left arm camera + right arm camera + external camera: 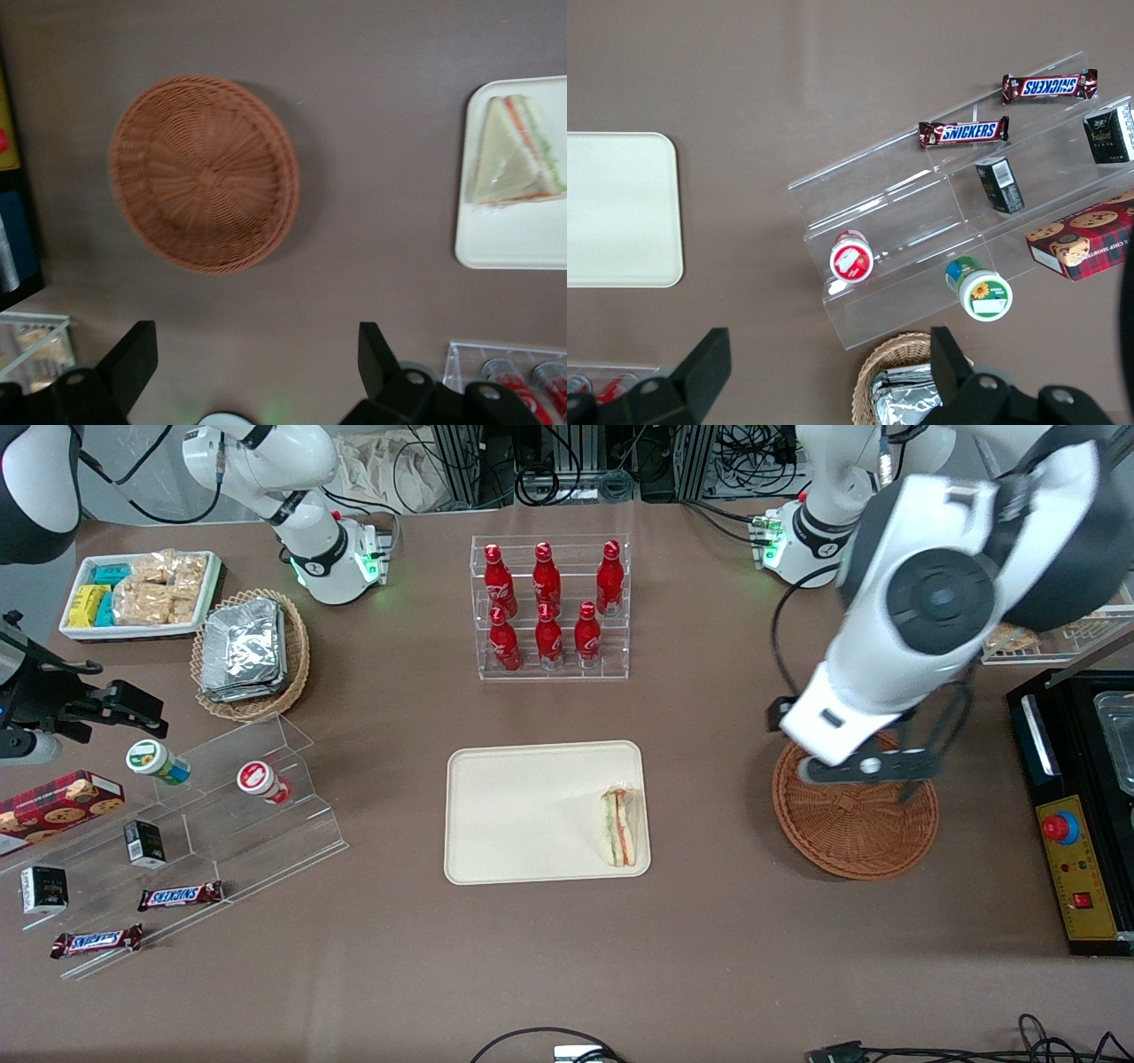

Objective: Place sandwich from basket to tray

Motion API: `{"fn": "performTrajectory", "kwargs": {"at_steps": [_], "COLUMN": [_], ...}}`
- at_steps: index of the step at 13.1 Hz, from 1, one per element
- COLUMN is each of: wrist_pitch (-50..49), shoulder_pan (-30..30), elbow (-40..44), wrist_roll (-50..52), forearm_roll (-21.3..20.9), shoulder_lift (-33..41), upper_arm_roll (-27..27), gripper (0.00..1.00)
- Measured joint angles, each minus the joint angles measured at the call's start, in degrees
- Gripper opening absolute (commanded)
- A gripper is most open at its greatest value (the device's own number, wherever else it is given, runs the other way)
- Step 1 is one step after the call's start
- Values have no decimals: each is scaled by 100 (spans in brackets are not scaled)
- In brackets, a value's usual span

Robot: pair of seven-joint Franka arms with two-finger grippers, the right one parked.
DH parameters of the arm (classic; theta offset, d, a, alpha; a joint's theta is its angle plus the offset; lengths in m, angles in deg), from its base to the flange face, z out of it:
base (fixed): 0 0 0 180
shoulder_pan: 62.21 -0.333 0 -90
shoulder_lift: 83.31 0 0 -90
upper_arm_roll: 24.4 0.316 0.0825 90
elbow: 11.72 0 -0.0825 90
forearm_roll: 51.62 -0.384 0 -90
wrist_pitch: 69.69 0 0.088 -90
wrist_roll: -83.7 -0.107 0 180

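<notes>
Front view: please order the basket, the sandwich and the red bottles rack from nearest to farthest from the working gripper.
The open gripper hangs above the basket.
1. Basket: directly beneath it, empty.
2. Sandwich: on the tray, at the edge toward the basket.
3. Red bottles rack: farther from the camera, above the tray in this view.

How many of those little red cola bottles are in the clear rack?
6 red bottles, all in the clear rack farther from the camera than the tray: three on the upper step, three on the lower step. None looks hidden. The gripper hangs open over the basket.
</notes>
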Motion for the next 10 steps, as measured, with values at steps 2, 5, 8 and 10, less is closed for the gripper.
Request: {"fn": "performTrajectory", "kwargs": {"at_steps": [2, 5, 8, 10], "wrist_pitch": [-233, -327, -433, -444], "shoulder_pan": [-8, -12, 5, 11], "elbow": [-37, -91, -98, -135], "wrist_roll": [-384, -857, -906, -906], "forearm_roll": [0, -1, 1, 7], "shoulder_lift": [133, 143, 144, 145], "upper_arm_roll": [366, 661, 671, 666], "gripper": [100, 100, 100, 100]}}
